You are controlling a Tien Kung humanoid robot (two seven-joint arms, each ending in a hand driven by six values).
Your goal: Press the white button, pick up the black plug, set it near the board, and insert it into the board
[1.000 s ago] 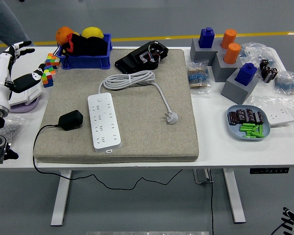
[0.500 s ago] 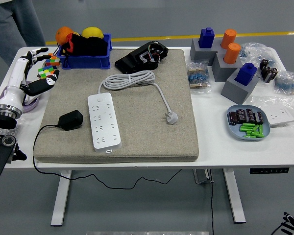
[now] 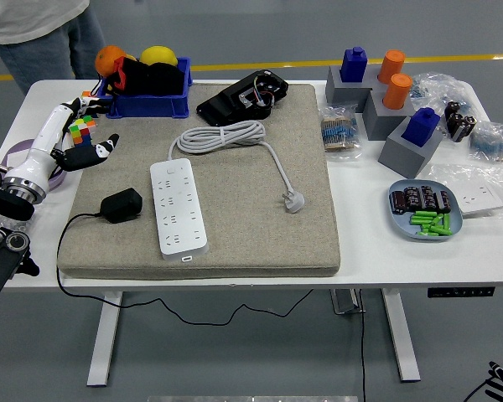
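Step in hand, by judgement: reaching in to press the white button [image 3: 187,259] at the near end of the power strip [image 3: 178,208]; best done with one fingertip brought straight down, other fingers lifted clear of the sockets, wrist kept off the black plug [image 3: 121,204]. Left hand [image 3: 82,144] hovering over the mat's [image 3: 260,226] far-left corner, fingers spread, holding nothing; right hand below the counter. Black plug: small, blocky, matte, lying on the mat just left of the strip, thin black cable [image 3: 65,251] trailing off the counter [image 3: 386,251] edge.
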